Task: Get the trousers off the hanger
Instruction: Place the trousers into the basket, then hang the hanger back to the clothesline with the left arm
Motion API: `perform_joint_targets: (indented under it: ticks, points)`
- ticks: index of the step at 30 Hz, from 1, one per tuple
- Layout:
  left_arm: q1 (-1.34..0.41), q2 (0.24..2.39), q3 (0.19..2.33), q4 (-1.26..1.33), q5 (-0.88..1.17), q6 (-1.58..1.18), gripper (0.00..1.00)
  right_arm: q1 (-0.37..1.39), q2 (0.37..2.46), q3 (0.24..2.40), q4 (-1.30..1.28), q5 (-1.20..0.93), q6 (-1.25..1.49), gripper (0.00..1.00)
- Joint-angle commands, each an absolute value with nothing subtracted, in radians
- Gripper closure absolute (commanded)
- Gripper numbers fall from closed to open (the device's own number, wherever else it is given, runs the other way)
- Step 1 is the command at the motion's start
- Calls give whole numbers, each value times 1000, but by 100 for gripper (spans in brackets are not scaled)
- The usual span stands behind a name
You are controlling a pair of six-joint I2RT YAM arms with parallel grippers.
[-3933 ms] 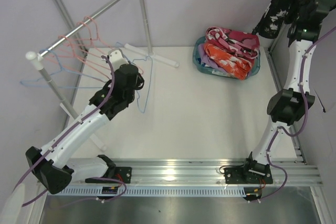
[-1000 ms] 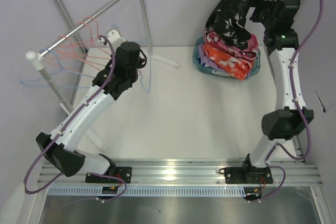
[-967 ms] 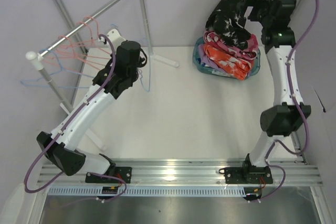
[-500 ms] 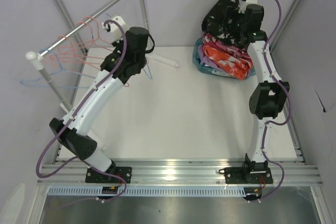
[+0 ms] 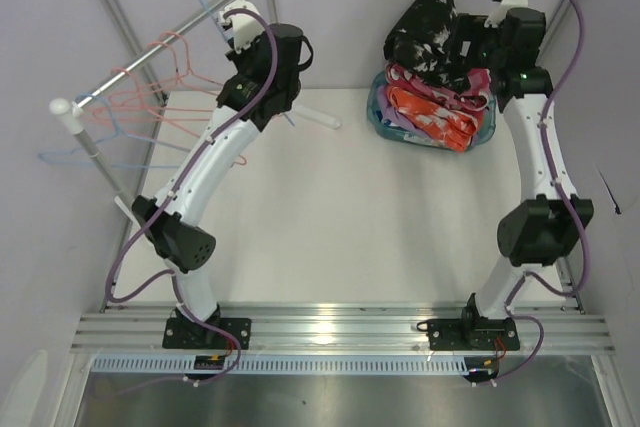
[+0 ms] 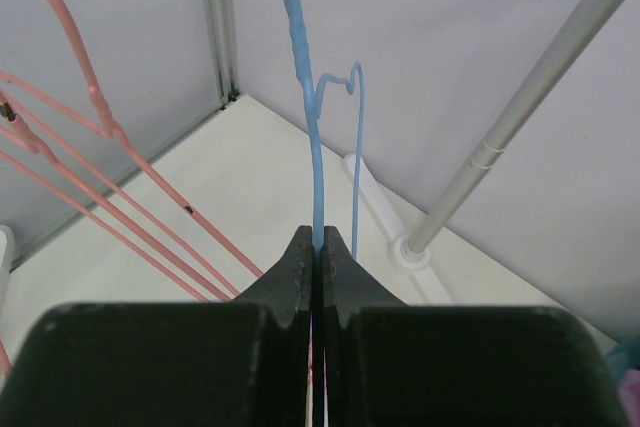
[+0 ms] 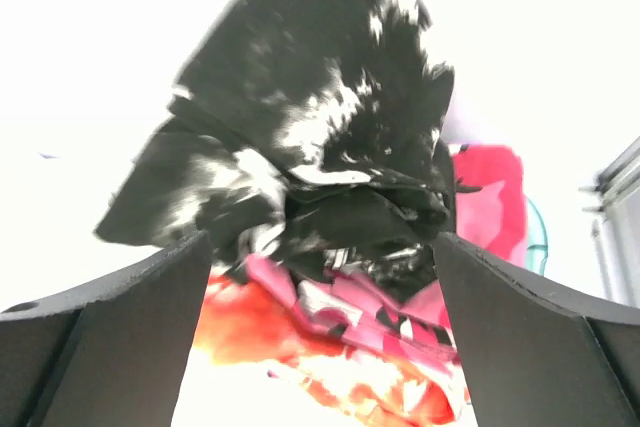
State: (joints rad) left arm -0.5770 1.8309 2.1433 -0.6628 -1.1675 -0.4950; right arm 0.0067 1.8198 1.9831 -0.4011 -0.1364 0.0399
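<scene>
Left end effector point(image 6: 318, 245) pinches blue hanger point(image 6: 312, 137); right end effector point(image 7: 320, 247) gapes facing black trousers point(image 7: 310, 97). Loosely heaped, these may topple

Blue hanger point(image 6: 316, 177) between clamped jaws

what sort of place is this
Probably a robotics lab cell staged for laundry: white robot arms bolted to a silver aluminium rail, a small metal clothes rack with thin wire hangers, and a teal plastic basket of small cloth trousers.
</scene>
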Motion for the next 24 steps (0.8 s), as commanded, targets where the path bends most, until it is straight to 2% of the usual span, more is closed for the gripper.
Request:
perform_joint_targets:
  ticks: [1, 11, 16, 24]
  points:
    - [-546, 1859, 2192, -551, -1243, -356, 100, 8, 1678, 1883, -377, -141, 28, 1]
    - [-528, 1934, 2181, -166, -1351, 70, 100, 9, 1497, 1666, -344, -117, 54, 1]
    - [-520, 1960, 2180, -201, -1336, 46, 100, 9, 1462, 1635, -345, -103, 54, 0]
    - [-468, 1967, 2206, -564, -1143, -376, 100, 8, 1437, 1609, -357, -89, 44, 1]
